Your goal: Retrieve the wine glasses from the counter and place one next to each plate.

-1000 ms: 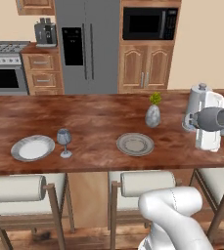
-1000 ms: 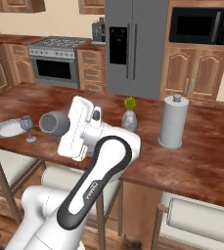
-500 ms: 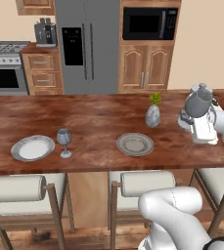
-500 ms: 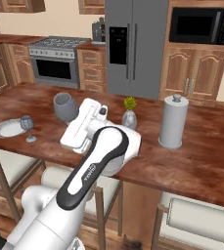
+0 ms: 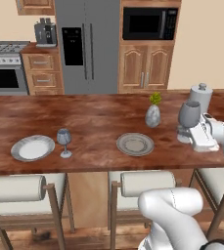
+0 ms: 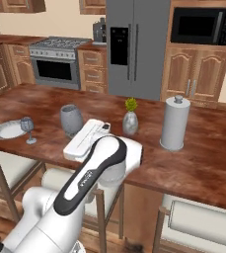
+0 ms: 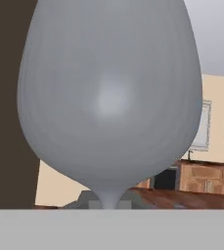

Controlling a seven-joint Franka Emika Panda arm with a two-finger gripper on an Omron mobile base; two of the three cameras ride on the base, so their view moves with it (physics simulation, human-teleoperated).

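The jaws are closed tight on the thin stem of a translucent grey-blue wine glass with a rounded bowl [image 7: 111, 97], held upright; in the hand view its bowl looms directly ahead with the stem dropping down toward the fingers. The gripper [image 5: 186, 131] carries this glass above the right-hand part of the long reddish-brown wooden island top [image 5: 84, 122], in front of a tall grey cylindrical paper-towel holder [image 5: 200, 95]. In the right base view the same glass [image 6: 71, 119] stands at the end of the white hand, off to the left of a small grey egg-shaped vase with a green plant [image 6: 130, 121].

The other small grey-blue stemmed glass [image 5: 63, 142] already stands on its foot just beside the round grey-white plate with a darker rim [image 5: 33, 148] at the left of the top. A second round grey plate [image 5: 135, 144] lies near the middle, in front of the vase, with no glass by it.

So the step in hand appears to be carrying the second glass to that middle plate. The next move calls for swinging the glass leftward while keeping it upright, clearing the vase, lowering until the foot sits flat on the wood just beside the plate and not on its rim, and only then parting the jaws.
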